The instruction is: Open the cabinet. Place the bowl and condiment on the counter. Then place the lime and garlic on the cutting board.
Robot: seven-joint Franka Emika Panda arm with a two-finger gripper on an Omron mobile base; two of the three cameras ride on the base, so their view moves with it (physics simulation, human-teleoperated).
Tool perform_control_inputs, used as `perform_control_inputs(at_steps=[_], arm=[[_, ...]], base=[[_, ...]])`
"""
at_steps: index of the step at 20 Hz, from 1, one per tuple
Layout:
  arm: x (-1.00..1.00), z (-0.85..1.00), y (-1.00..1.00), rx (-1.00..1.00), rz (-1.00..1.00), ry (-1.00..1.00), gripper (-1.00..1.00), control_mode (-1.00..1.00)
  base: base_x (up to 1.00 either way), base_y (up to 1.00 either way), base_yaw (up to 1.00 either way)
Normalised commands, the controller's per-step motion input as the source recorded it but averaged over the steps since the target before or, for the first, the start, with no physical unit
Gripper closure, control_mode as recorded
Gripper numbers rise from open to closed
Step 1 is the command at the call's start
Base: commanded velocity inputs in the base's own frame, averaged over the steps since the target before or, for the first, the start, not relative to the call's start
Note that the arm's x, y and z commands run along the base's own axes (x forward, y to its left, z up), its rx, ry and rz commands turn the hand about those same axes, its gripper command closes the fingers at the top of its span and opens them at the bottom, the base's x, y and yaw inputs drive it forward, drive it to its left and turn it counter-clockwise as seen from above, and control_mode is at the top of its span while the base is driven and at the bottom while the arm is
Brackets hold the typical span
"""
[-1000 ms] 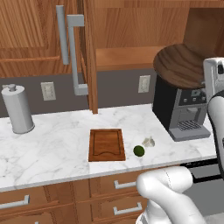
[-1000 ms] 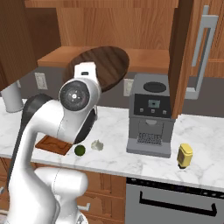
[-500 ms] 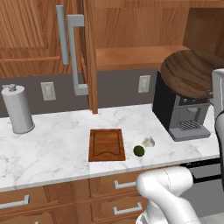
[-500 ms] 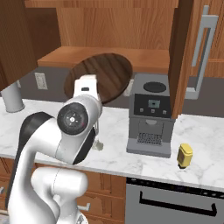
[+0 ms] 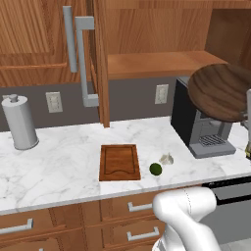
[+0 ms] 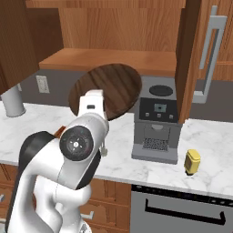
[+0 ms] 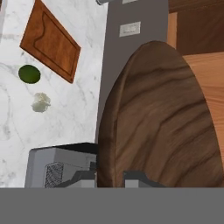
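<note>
Our arm (image 6: 63,177) is big, round and shiny white, with a black band and a dark round cap on its joint.

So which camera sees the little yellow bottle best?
The right base view: the condiment stands whole on the counter, right of the coffee machine. In the left base view I can't make it out.

1. The black and grey coffee machine (image 5: 198,130) stands behind the wide dark brown wooden bowl (image 5: 223,90).
2. The white marble counter (image 5: 63,169) is bare between the reddish-brown cutting board (image 5: 119,162) and the tall grey cylinder (image 5: 20,122).
3. The open brown cabinet door (image 5: 100,59) sticks out.
</note>
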Motion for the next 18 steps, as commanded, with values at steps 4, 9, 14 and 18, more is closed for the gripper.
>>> perform_control_inputs(at_steps=[4, 9, 14, 18], arm=[[-0.22, -0.18, -0.21, 0.0, -0.01, 0.0, 1.0, -1.0], [-0.16, -0.17, -0.26, 0.0, -0.02, 0.01, 1.0, -1.0], [-0.09, -0.16, -0.28, 0.0, -0.02, 0.02, 1.0, -1.0], [-0.11, -0.13, -0.28, 0.0, -0.02, 0.0, 1.0, -1.0]], base=[[0.0, 0.0, 0.0], [0.0, 0.0, 0.0], [0.0, 0.0, 0.0], [0.0, 0.0, 0.0]])
